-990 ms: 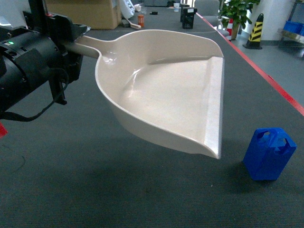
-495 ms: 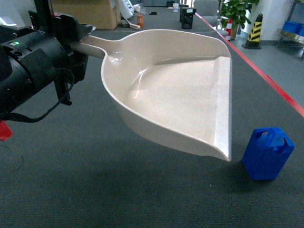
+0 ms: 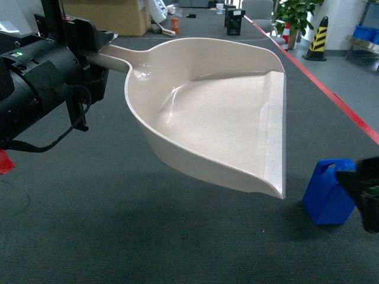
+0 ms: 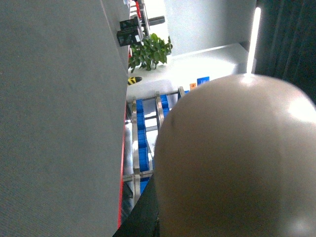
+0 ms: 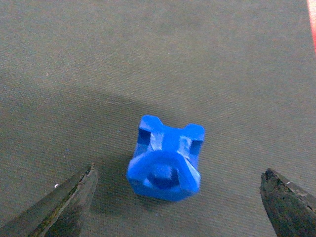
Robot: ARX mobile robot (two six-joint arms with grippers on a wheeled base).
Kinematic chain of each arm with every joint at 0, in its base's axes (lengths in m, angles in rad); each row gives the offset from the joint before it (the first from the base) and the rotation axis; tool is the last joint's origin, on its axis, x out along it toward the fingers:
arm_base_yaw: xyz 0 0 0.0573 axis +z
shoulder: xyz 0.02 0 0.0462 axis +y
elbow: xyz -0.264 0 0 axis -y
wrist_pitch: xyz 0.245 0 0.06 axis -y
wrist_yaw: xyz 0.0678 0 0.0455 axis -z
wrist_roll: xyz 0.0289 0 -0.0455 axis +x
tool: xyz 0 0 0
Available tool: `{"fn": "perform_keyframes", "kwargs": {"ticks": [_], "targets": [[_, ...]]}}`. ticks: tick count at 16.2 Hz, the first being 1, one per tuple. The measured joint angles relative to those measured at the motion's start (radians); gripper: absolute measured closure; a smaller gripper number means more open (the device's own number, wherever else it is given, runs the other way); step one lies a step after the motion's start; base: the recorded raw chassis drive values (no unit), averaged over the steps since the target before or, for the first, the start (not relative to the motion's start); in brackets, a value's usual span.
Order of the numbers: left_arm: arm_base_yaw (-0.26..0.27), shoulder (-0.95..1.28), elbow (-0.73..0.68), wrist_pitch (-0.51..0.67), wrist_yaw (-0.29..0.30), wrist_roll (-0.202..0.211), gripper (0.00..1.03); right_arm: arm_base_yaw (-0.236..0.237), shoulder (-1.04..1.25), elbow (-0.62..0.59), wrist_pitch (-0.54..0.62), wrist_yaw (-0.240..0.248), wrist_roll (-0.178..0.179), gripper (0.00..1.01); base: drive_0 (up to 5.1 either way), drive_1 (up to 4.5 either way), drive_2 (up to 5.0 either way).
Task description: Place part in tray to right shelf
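While head view crops right gripper (image 3: 368, 198), wrist shows jaws spread above part (image 5: 165, 158); left jaws closed on tray's handle.

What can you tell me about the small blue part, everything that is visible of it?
The part is a small bright-blue block, apparently plastic, shaped like a jerrycan with a cut-out handle at its top. It stands upright on the dark grey carpet, right of the tray's front lip, not touching it. The right tool hangs open above it, without contact.

beige tray (image 3: 207, 118), bright blue part (image 5: 165, 158), dk grey carpet (image 3: 118, 225)
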Motion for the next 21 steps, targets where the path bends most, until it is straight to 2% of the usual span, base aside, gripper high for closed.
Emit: {"fn": "perform_keyframes", "kwargs": {"ticks": [2, 5, 6, 8, 10, 11, 12, 14, 15, 16, 18, 19, 20, 21], "targets": [[0.000, 0.000, 0.000, 0.000, 0.000, 0.000, 0.87, 0.031, 0.134, 0.094, -0.005, 0.012, 0.030, 0.03, 0.0, 0.00, 0.0], [0.000, 0.000, 0.000, 0.000, 0.000, 0.000, 0.87, 0.050, 0.274, 0.175, 0.001, 0.084, 0.071, 0.03, 0.0, 0.00, 0.0], [0.000, 0.000, 0.000, 0.000, 0.000, 0.000, 0.87, 0.058, 0.302, 0.180, -0.009, 0.121, 0.081, 0.07, 0.0, 0.00, 0.0], [0.000, 0.000, 0.000, 0.000, 0.000, 0.000, 0.87, 0.062, 0.324, 0.180, 0.003, 0.153, 0.101, 0.29, 0.0, 0.00, 0.0], [0.000, 0.000, 0.000, 0.000, 0.000, 0.000, 0.87, 0.062, 0.288, 0.169, -0.017, 0.156, 0.111, 0.49, 0.0, 0.00, 0.0], [0.000, 0.000, 0.000, 0.000, 0.000, 0.000, 0.87, 0.061, 0.214, 0.151, -0.066, 0.150, 0.111, 0.53, 0.0, 0.00, 0.0], [0.000, 0.000, 0.000, 0.000, -0.001, 0.000, 0.87, 0.058, 0.146, 0.142, -0.092, 0.148, 0.108, 0.54, 0.0, 0.00, 0.0], [0.001, 0.000, 0.000, 0.001, -0.001, 0.000, 0.87, 0.049, -0.086, 0.171, -0.161, 0.105, 0.116, 0.54, 0.0, 0.00, 0.0], [0.000, 0.000, 0.000, 0.000, 0.000, 0.000, 0.87, 0.065, -0.172, 0.209, -0.145, 0.076, 0.142, 0.54, 0.0, 0.00, 0.0], [0.000, 0.000, 0.000, 0.000, 0.000, 0.000, 0.87, 0.098, -0.223, 0.258, -0.124, 0.037, 0.190, 0.54, 0.0, 0.00, 0.0], [0.000, 0.000, 0.000, 0.000, 0.000, 0.000, 0.87, 0.207, -0.194, 0.346, -0.094, -0.071, 0.328, 0.54, 0.0, 0.00, 0.0], [0.000, 0.000, 0.000, 0.001, 0.000, 0.000, 0.87, 0.274, -0.117, 0.374, -0.075, -0.082, 0.417, 0.54, 0.0, 0.00, 0.0], [0.000, 0.000, 0.000, 0.000, 0.000, 0.000, 0.87, 0.319, -0.035, 0.400, -0.095, -0.081, 0.473, 0.54, 0.0, 0.00, 0.0], [0.000, 0.000, 0.000, 0.000, -0.001, 0.000, 0.87, 0.353, 0.044, 0.424, -0.103, -0.052, 0.506, 0.54, 0.0, 0.00, 0.0]]}}
